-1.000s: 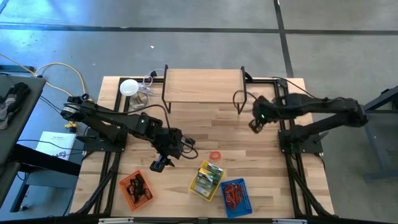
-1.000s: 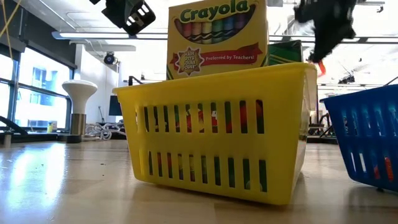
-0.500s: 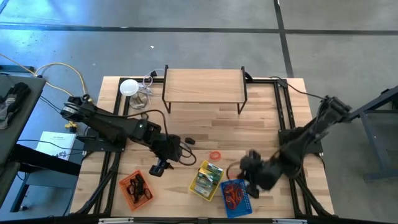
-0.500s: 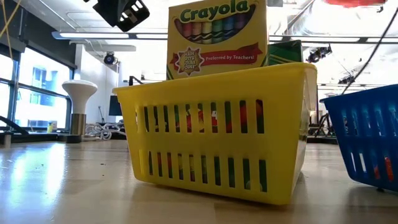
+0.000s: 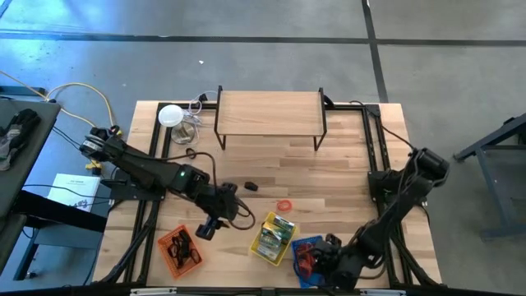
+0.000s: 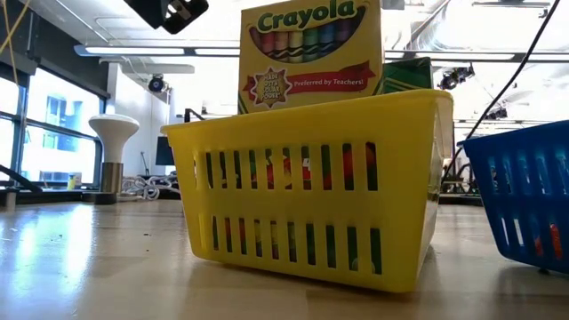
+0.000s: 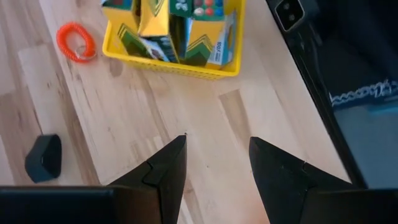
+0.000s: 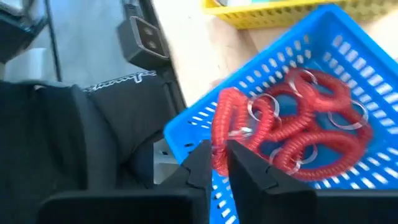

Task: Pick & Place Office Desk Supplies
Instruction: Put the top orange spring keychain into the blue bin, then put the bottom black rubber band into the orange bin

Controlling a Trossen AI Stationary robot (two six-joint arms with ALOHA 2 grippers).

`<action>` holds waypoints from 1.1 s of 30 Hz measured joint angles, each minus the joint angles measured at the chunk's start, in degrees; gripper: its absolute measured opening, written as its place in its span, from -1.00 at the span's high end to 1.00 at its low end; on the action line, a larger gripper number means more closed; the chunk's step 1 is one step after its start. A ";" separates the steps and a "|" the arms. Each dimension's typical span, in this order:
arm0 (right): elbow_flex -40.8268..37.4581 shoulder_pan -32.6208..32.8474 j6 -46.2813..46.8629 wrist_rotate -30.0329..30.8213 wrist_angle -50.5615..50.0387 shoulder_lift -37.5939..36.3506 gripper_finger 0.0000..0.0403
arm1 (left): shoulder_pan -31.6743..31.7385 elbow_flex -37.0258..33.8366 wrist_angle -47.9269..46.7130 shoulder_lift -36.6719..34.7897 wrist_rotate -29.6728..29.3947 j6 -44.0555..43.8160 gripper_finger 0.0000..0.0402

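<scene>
From above, the slotted blue plastic basket (image 5: 311,259) sits at the table's near edge with the right gripper (image 5: 322,261) low over it. Just beside the blue basket stands the slotted yellow plastic basket (image 5: 276,238) of crayon boxes; beyond that one, away from the blue basket, is an orange basket (image 5: 179,249) of small black clips. A loose red coiled loop (image 5: 284,205) and a small black piece (image 5: 251,187) lie on the bare wood farther from the blue basket. The left gripper (image 5: 208,228) hovers between the yellow and orange baskets.

At table height, the yellow basket's ribbed wall (image 6: 311,196) and the blue basket's edge (image 6: 524,204) show.

The left wrist view shows the left fingers (image 7: 163,174) spread apart over bare wood, holding nothing.

The right wrist view shows the right fingers (image 8: 202,167) nearly closed, pinching a red springy coil (image 8: 224,127) over the blue basket's rim, above a heap of like coils (image 8: 311,124). The risk I see: the stretchy coil hangs close to the rim, so on release it might snag or spill outside.
</scene>
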 joint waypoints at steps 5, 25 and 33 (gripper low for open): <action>0.00 0.00 2.74 0.75 -1.48 0.82 0.55 | 0.00 0.00 0.04 0.00 -0.09 2.29 0.16; 0.00 0.66 -10.21 13.12 2.73 -4.56 0.20 | 12.11 -8.14 -0.13 0.24 -16.43 13.94 0.16; 0.02 1.44 -11.24 13.69 5.87 -4.58 0.20 | 19.95 -16.19 17.93 0.28 -7.63 18.51 0.16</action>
